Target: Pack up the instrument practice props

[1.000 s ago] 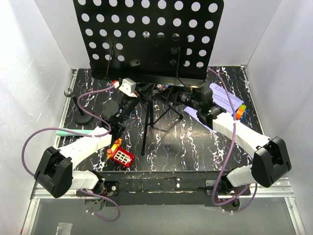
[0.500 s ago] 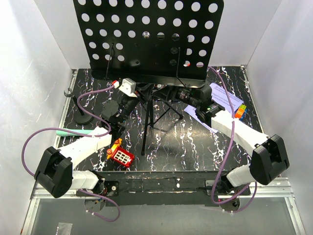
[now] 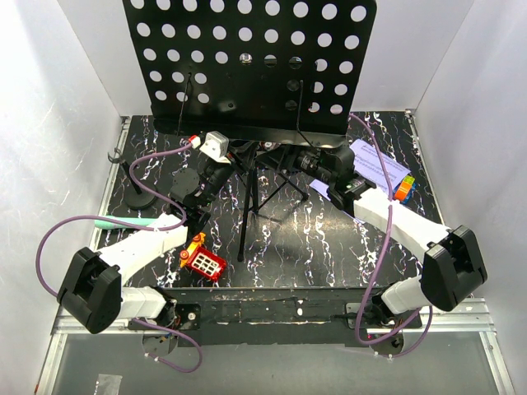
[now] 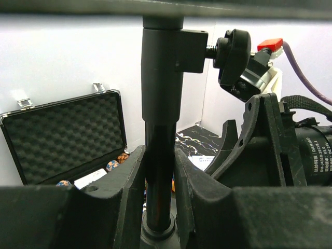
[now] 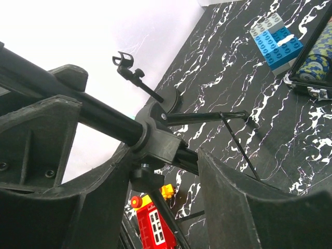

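Observation:
The black music stand's hole-punched desk (image 3: pixel 247 66) stands upright at the back, with its tripod legs (image 3: pixel 247 214) spread over the marbled table. My left gripper (image 3: pixel 221 169) is shut on the stand's pole (image 4: pixel 161 104), both pads pressed against it. From the right, my right gripper (image 3: pixel 300 160) has its jaws part open around the tripod hub (image 5: pixel 161 140). Light purple sheet-music pages (image 3: pixel 380 164) lie at the back right. The mint-green microphone (image 3: pixel 123 222) lies at the left, near the small mic stand (image 3: pixel 140 197).
A red-and-yellow toy (image 3: pixel 204 262) lies near the front edge under my left arm. An orange and blue brick block (image 3: pixel 403 189) sits by the pages. A foam-lined black case (image 4: pixel 67 140) stands open. White walls close in three sides.
My right gripper has barely moved, but its jaws have narrowed onto the tripod hub. The left arm has kept its hold and not moved.

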{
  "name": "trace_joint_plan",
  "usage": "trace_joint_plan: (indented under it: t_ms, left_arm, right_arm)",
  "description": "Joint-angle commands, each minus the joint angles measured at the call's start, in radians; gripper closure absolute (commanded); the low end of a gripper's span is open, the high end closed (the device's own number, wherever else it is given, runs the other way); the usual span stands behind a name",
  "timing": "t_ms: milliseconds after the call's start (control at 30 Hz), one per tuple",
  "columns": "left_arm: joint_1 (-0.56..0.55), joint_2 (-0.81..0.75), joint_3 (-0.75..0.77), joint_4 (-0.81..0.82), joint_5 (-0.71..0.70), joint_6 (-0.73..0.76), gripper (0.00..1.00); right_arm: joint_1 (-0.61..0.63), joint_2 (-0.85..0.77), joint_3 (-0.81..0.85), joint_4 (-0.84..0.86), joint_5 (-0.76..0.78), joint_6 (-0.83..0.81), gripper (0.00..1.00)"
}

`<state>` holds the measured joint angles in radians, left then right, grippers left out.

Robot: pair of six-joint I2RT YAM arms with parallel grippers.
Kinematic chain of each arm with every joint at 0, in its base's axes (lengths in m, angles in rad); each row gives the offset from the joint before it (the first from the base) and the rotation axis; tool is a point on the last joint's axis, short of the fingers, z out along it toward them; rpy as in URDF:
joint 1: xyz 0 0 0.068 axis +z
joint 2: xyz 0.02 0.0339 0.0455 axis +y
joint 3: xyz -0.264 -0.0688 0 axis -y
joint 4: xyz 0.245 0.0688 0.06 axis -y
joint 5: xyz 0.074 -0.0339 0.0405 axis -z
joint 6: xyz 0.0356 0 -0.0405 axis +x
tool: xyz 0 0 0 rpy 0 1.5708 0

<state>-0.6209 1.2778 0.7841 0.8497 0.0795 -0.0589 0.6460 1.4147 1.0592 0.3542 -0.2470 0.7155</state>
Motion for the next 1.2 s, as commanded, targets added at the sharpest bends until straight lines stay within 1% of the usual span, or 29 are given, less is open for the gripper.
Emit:
trace_joint_plan:
  t_ms: [0, 133, 333, 533, 633, 733, 833, 967, 1167]
  left_arm:
    - [-0.007, -0.025, -0.005, -0.074, 0.039, -0.009, 1.0]
    - [-0.007, -0.023, 0.007, -0.086, 0.032, -0.001, 1.0]
    - [-0.007, -0.017, 0.009, -0.087, 0.028, 0.002, 1.0]
    - [-0.008, -0.015, 0.007, -0.084, 0.029, -0.004, 1.0]
    - [-0.007, -0.014, 0.01, -0.086, 0.032, -0.004, 1.0]
    - [-0.007, -0.017, 0.01, -0.089, 0.032, -0.004, 1.0]
    - [-0.008, -0.018, 0.009, -0.087, 0.034, -0.004, 1.0]
    - [-0.008, -0.02, 0.007, -0.086, 0.035, -0.005, 1.0]
    - [-0.008, -0.026, 0.004, -0.089, 0.037, -0.005, 1.0]
  right_arm:
    - [0.02, -0.02, -0.033, 0.048, -0.005, 0.027, 0.39]
    - [0.023, -0.043, -0.059, 0.055, 0.012, 0.038, 0.31]
    - [0.027, -0.076, -0.09, 0.063, 0.018, 0.042, 0.37]
    - [0.032, -0.059, -0.076, 0.055, 0.002, 0.044, 0.43]
    - [0.032, -0.057, -0.079, 0.071, 0.012, 0.042, 0.43]
    - [0.034, -0.066, -0.091, 0.104, 0.037, 0.047, 0.39]
    - [0.034, -0.065, -0.084, 0.107, 0.049, 0.048, 0.38]
    - [0.034, -0.053, -0.062, 0.097, 0.054, 0.05, 0.45]
    - [0.034, -0.042, -0.071, 0.126, 0.051, 0.053, 0.63]
